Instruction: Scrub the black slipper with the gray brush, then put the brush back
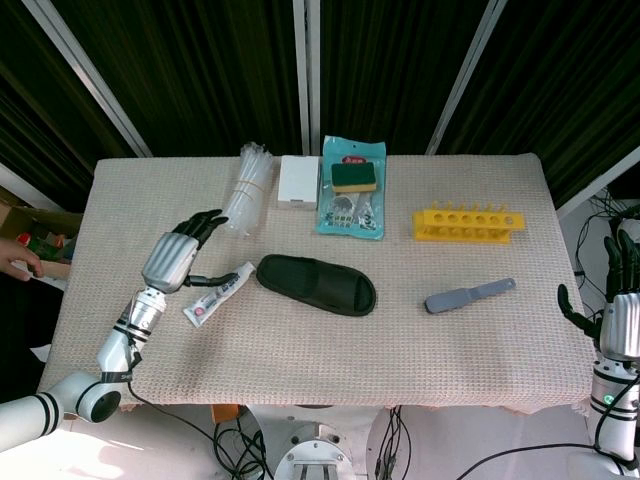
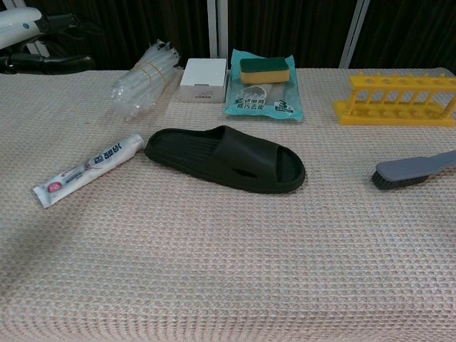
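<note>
The black slipper lies flat at the middle of the table, toe end to the right. To its right the gray brush lies on the cloth, bristles down, handle pointing right and away. My left hand hovers over the left part of the table, fingers apart and holding nothing, just left of a toothpaste tube. My right hand stands beyond the table's right edge, fingers up and spread, empty, well apart from the brush.
Along the back stand a bundle of clear plastic straws, a white box, a teal packet with a sponge on it, and a yellow tube rack. A person's hand shows at the far left.
</note>
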You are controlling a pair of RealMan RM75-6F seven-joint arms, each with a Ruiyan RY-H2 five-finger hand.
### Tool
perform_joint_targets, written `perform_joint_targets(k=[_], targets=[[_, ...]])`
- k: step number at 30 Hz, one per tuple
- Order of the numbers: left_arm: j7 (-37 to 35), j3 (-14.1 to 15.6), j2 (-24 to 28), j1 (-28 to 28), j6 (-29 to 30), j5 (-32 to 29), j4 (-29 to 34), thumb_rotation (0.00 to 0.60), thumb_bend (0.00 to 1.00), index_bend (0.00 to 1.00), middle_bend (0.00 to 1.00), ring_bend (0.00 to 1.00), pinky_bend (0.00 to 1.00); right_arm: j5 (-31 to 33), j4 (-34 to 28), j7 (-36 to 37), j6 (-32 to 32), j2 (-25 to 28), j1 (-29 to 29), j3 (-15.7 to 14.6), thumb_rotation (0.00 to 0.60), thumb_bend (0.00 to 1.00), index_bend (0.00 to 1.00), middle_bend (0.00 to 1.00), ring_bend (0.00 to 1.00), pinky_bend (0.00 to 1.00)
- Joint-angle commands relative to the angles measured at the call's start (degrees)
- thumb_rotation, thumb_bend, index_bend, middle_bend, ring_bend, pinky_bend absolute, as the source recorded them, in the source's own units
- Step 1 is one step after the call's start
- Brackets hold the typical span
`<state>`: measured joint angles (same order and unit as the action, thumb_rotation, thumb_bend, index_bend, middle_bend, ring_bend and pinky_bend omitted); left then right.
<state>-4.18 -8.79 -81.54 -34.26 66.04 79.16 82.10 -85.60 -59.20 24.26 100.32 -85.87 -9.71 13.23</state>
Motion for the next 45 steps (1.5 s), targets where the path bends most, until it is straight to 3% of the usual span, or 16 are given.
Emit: perform_joint_targets(k=[1, 7, 11, 16, 22, 29, 34, 39, 45], targets=[[-0.50, -0.13, -0.06, 0.01, 0.08, 0.16, -0.34, 0.119, 0.03, 0.12, 0.09, 0.09, 0.24, -0.07, -0.14, -0.35, -0.24, -0.11, -0.24, 0.08, 0.600, 0.32, 0.00, 0.00, 0.00, 0.00], [-1.28, 0.19, 0.30, 0.28, -0.11, 0.52, -0.71, 0.119, 0.03, 0.12, 0.09, 0.09, 0.24, -0.43, -1.46, -1.78, -1.31, 0.66, -0.24, -0.66, 0.600, 0.32, 0.00, 0.00, 0.00, 0.00], [-1.22, 0.46, 0.47, 0.14, -0.58, 0.91, -0.88, 0.120, 0.03, 0.12, 0.09, 0.09, 0.24, -0.69, -5.20, -4.80, -5.68, 4.02, -0.03, -3.04, 0.600, 0.32, 0.00, 0.00, 0.00, 0.00], [1.29, 1.19, 0.70, -0.30, -1.86, 1.16, -1.24, 0.154, 0.03, 0.12, 0.09, 0.09, 0.24, 2.29, -16.54, -20.68, -20.13, 13.41, -1.90, -6.98, 0.600, 0.33, 0.00, 0.00, 0.00, 0.00], [1.84, 1.43, 0.47, -0.83, -4.09, 0.09, -1.59, 0.188, 0.03, 0.12, 0.09, 0.09, 0.24, 8.93, -29.98, -42.06, -37.06, 22.02, -8.14, -8.70, 0.600, 0.33, 0.00, 0.01, 0.00, 0.00], [1.75, 1.67, 0.18, -1.15, -5.18, -0.07, -1.93, 0.206, 0.03, 0.12, 0.10, 0.09, 0.24, 20.05, -36.89, -56.42, -51.52, 25.25, -16.94, -8.38, 0.600, 0.33, 0.00, 0.03, 0.00, 0.00], [1.95, 1.52, -0.02, -1.39, -5.38, -0.11, -1.63, 0.205, 0.03, 0.12, 0.10, 0.09, 0.24, 28.44, -36.70, -66.47, -54.11, 23.48, -21.88, -9.63, 0.600, 0.33, 0.00, 0.03, 0.00, 0.00], [1.58, 1.51, -0.61, -1.56, -5.52, 0.00, -1.95, 0.208, 0.03, 0.12, 0.10, 0.09, 0.24, 34.16, -34.60, -67.21, -54.02, 21.14, -24.25, -9.49, 0.600, 0.33, 0.00, 0.06, 0.00, 0.00], [0.81, 1.76, -1.38, -1.74, -6.02, 0.16, -3.06, 0.207, 0.03, 0.12, 0.10, 0.09, 0.24, 33.88, -28.92, -53.58, -61.99, 17.89, -25.15, -7.88, 0.600, 0.33, 0.00, 0.09, 0.00, 0.00]])
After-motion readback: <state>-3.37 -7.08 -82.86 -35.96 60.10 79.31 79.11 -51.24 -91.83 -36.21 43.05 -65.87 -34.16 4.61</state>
